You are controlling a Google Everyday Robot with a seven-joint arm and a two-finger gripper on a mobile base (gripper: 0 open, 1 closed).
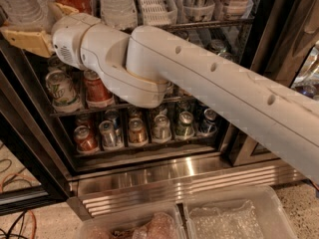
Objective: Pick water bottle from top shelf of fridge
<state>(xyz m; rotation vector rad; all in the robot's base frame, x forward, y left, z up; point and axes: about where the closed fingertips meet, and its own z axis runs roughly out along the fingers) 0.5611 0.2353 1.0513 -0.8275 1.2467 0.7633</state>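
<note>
While the smooth white arm (209,83) is crossing the fridge (149,176) and hiding many of its cans, the top shelf (154,4) of white slotted trays is running off the upper edge. The water bottle (22,6), clear ribbed plastic with a red band, is standing at the fridge's upper left, its label unreadable. The tan gripper (30,34) is sitting just beside the bottle's base; whether it is holding anything cannot be told.

Drink cans (137,131) above two clear plastic bins (239,218).

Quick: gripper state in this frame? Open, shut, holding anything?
Gripper: upper left, at the water bottle on the top shelf; part open.
</note>
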